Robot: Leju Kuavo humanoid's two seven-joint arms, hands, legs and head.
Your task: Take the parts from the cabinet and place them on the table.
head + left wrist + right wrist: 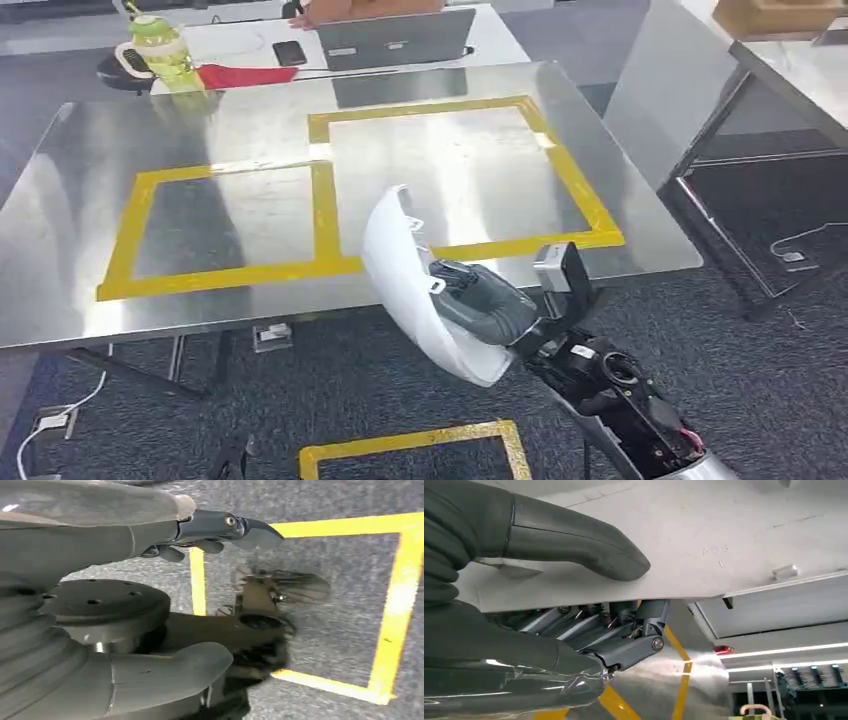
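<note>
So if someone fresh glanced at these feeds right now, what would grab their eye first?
First the curved white part, gripped by the right hand at the near edge of the steel table. Next, the two yellow tape rectangles side by side on the tabletop, both bare inside. At the far end sit a green bottle, a red cloth and a laptop.

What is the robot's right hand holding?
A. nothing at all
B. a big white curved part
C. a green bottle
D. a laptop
B: the right hand grips a big white curved part, holding it up at the near edge of the shiny table; the right wrist view shows the thumb pressed on the part's pale surface.
</note>
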